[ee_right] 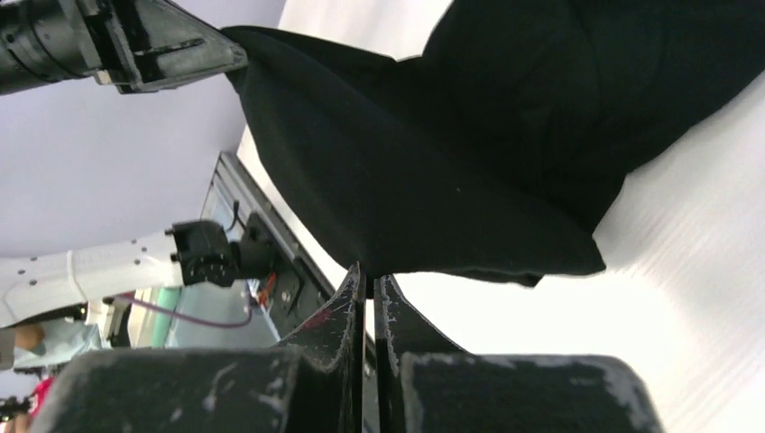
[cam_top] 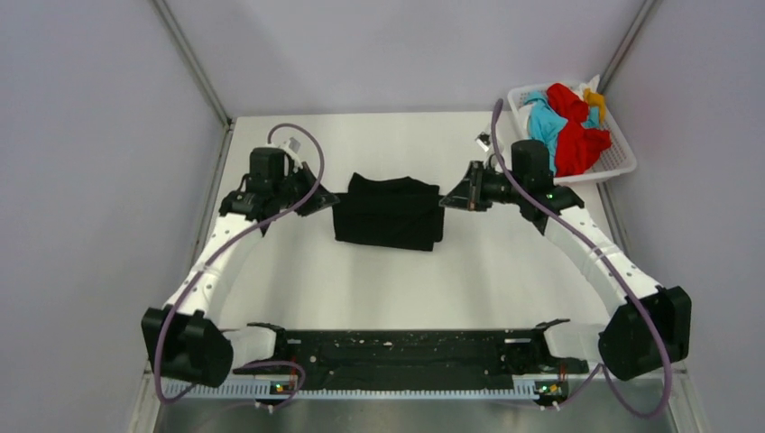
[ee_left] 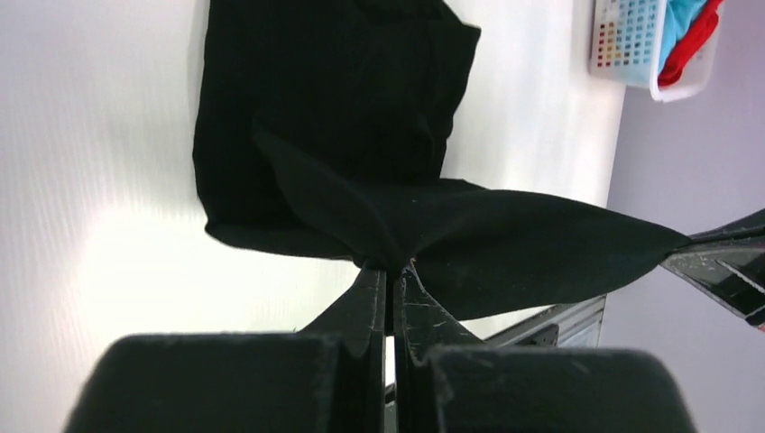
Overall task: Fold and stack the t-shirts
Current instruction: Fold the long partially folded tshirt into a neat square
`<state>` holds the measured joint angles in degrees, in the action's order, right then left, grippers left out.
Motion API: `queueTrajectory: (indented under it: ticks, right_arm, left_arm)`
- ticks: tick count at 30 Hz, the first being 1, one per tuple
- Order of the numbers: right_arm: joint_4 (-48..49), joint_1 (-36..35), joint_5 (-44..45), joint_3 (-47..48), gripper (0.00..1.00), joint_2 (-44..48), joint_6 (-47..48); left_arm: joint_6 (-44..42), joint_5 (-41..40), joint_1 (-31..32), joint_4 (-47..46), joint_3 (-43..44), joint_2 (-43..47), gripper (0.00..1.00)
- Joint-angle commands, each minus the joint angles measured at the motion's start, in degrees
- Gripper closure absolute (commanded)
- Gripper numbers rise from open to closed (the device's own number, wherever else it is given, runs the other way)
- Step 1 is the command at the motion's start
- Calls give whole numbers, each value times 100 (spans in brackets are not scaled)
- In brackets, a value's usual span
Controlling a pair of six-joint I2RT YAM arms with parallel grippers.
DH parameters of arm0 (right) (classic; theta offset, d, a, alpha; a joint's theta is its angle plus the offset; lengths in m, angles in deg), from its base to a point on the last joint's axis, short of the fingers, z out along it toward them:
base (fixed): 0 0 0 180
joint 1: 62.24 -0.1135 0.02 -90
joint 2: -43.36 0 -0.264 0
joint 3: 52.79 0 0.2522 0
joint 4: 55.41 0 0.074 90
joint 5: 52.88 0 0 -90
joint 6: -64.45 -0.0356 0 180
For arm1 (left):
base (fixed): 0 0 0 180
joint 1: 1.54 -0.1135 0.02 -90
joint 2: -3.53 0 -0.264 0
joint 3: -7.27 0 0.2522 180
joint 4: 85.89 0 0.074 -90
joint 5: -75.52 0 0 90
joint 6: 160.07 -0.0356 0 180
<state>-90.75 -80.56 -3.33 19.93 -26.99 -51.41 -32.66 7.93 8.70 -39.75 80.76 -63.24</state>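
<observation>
Two grippers, left gripper [ee_left: 391, 268] and right gripper [ee_right: 368, 271], clamp one black shirt [cam_top: 388, 212]. One basket [cam_top: 613, 170] holds shirts [cam_top: 577, 149] in four colours.

You were in a robotics lab cell, not a home. A bare white surface [cam_top: 397, 280] was boxed in by plain lilac-grey panels [cam_top: 90, 180] on metal frame posts [cam_top: 193, 63]. The cabled left arm [cam_top: 216, 262] and right arm [cam_top: 595, 253] were bolted to a black rail [cam_top: 397, 356] at 6 o'clock. A white lattice basket [cam_top: 618, 165] sat at 2 o'clock.
</observation>
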Motion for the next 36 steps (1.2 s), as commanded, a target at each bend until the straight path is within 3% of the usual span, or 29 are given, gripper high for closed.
queueTrajectory:
  ticks: [1,6,13,19,26,28,30,31,32,33,34,36]
  right_arm:
    - [1667,201,-310,-52,100,-462,-619]
    - [2922,313,-663,-197,100,-1160,-1356]
    - [3877,668,-608,-155,100,-2182,-2050]
    - [3810,812,-222,276,100,-2996,-2042]
    - [3374,929,358,930,100,-3760,-1772]
    - [3169,948,749,1152,100,-3953,-1584]
    - [3107,1000,864,1347,99,-4168,-1526]
    - [3108,1023,920,1425,95,-4267,-1533]
    - [3059,1032,1006,1533,83,-4322,-1515]
    - [2940,1036,1079,1661,61,-4375,-1451]
    - [2777,1033,1105,1855,39,-4431,-1366]
    - [2380,1034,1113,2271,14,-4502,-1223]
  left_arm:
    - [28,-226,-52,-613,764,-700,100]
    - [197,-182,-259,-824,1248,-1434,100]
    - [176,-91,-544,-1189,1884,-2515,100]
    - [35,438,-567,-951,3373,-4069,100]
    - [-26,499,-571,-709,4683,-5519,100]
    - [60,549,-567,-735,5048,-5897,94]
    - [265,589,-559,-771,5618,-6282,78]
    - [390,718,-552,-894,5805,-6452,53]
    - [505,884,-541,-1064,5972,-6584,24]
    - [595,1074,-534,-1195,6143,-6684,4]
    - [645,1189,-532,-1242,6302,-6746,2]
    - [624,1210,-519,-1243,6416,-6684,1]
